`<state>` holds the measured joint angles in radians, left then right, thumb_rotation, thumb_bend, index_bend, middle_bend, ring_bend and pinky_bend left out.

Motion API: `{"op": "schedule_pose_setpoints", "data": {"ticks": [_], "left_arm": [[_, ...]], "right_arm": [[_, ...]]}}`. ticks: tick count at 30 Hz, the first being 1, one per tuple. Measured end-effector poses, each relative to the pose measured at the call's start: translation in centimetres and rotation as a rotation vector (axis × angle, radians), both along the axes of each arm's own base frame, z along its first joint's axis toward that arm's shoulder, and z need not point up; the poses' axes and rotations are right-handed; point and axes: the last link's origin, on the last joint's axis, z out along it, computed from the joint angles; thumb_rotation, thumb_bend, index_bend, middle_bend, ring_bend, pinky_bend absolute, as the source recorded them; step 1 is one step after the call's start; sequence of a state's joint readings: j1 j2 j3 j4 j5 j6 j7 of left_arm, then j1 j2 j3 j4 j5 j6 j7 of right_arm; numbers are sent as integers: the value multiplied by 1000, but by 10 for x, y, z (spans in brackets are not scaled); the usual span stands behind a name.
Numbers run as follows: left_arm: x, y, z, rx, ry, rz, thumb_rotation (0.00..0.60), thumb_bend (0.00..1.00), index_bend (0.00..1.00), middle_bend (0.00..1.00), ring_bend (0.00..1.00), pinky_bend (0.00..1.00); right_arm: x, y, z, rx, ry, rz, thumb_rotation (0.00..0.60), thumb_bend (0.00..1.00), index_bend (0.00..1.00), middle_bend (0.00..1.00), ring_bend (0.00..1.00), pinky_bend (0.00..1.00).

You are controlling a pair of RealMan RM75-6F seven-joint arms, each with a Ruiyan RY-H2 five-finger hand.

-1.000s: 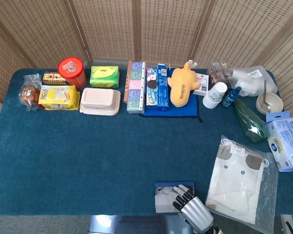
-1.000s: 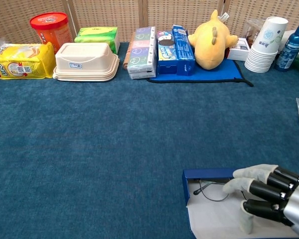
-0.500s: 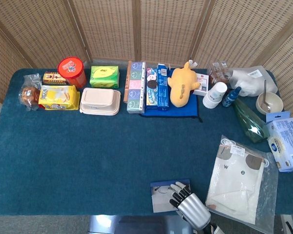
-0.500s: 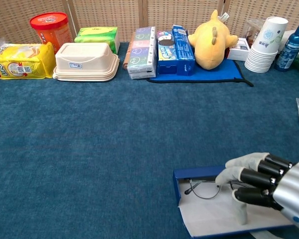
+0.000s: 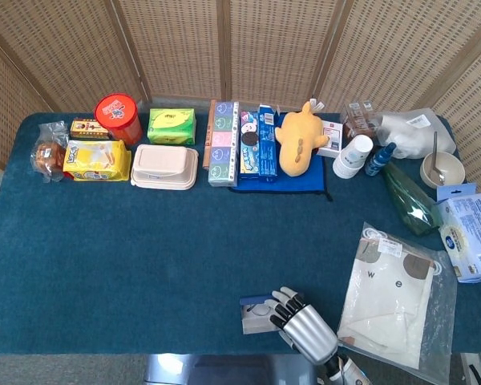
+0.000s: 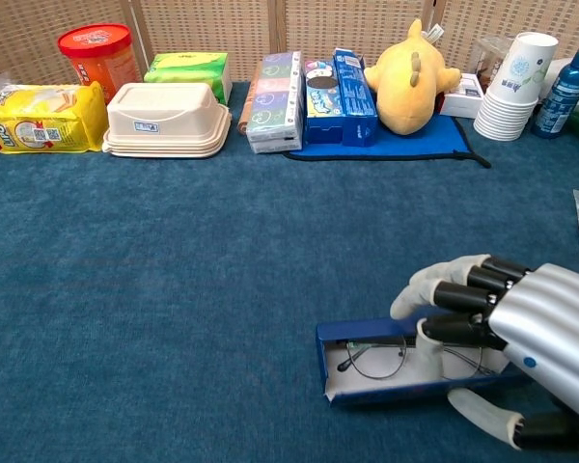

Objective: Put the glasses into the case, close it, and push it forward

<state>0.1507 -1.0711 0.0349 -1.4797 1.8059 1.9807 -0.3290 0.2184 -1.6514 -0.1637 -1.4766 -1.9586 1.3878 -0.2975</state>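
A blue glasses case (image 6: 334, 340) with a white lining lies near the table's front edge, right of centre, and also shows in the head view (image 5: 252, 314). Thin-framed glasses (image 6: 372, 355) lie inside it. My right hand (image 6: 507, 333) covers the case's right half: its fingers (image 6: 454, 294) curl over the far wall and the thumb sits at the near side. The near white flap (image 6: 386, 388) stands raised like a low wall. In the head view the right hand (image 5: 305, 330) hides about the right half of the case. My left hand shows in neither view.
A bagged garment (image 5: 393, 293) lies just right of the case. Along the back stand a cream lunch box (image 5: 165, 166), tissue packs (image 5: 223, 143), a yellow plush (image 5: 299, 136), stacked cups (image 5: 351, 156) and a blue bottle (image 5: 379, 159). A green bottle (image 5: 409, 200) and wipes pack (image 5: 469, 237) sit at right.
The case has slid left, with my right hand moving left and forward over it. The near white flap, lying flat before, has folded up against the case.
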Motion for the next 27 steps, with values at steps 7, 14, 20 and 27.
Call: {"op": "schedule_pose_setpoints", "data": {"ticks": [7,14,20,27], "left_arm": [[-2,1,-2,-7,-4,6,600,321,134,31,0,0],[-3,2,-2,-5,-6,9,600,321,134,31,0,0],[-5,2,-2,-5,-5,11,600,322,135,31,0,0],[-7,3,-4,-9,-5,18,600,321,134,31,0,0]], "right_arm": [[4,-7,-4,4,13,-5,600,344,358,227,171,233],[10,-16,-11,-3,16,-8,600,344,322,206,166,233],[13,-26,-14,-16,16,-3,600,344,314,203,166,232],[17,-37,-18,-21,32,-4,600,343,305,197,166,232]]}}
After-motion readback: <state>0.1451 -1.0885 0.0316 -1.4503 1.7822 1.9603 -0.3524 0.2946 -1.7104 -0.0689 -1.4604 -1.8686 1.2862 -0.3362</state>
